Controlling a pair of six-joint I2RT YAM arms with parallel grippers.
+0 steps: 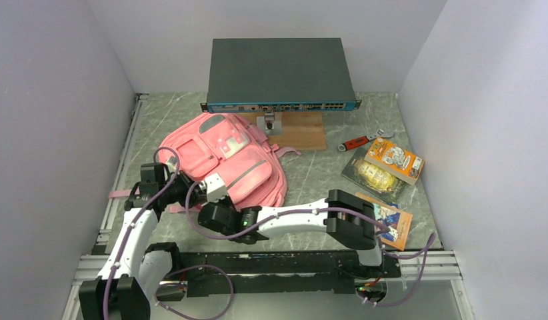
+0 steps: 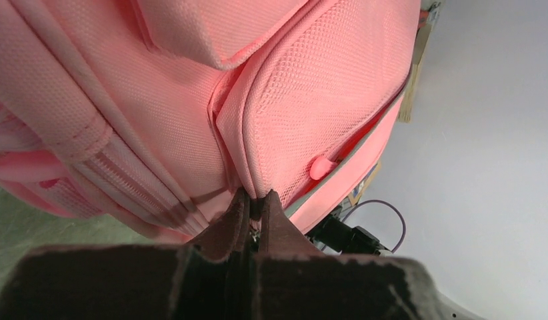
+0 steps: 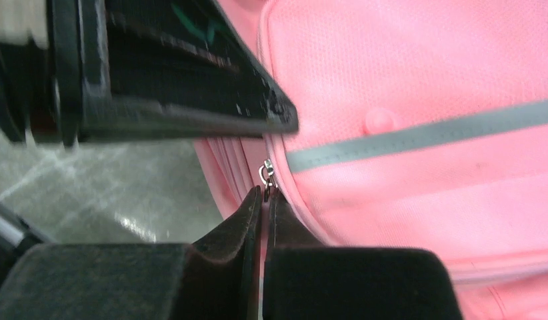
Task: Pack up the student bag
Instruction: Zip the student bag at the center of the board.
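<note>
The student bag (image 1: 225,160), soft and light pink, lies flat on the table left of centre. At its near left edge, my left gripper (image 1: 185,181) is shut, pinching a fold of the bag's mesh fabric (image 2: 305,100) along a seam between its fingertips (image 2: 239,203). My right gripper (image 1: 211,192) reaches in from the right to the same near edge. It is shut on the small metal zip pull (image 3: 267,175), which sits just below a grey reflective stripe (image 3: 418,137). The left gripper's dark body (image 3: 158,80) fills the upper left of the right wrist view.
A dark network switch (image 1: 279,73) stands at the back, with a wooden board (image 1: 301,132) in front of it. To the right lie a red-handled tool (image 1: 357,142), an orange box (image 1: 393,160), a snack packet (image 1: 373,177) and a booklet (image 1: 391,217). Walls close in on both sides.
</note>
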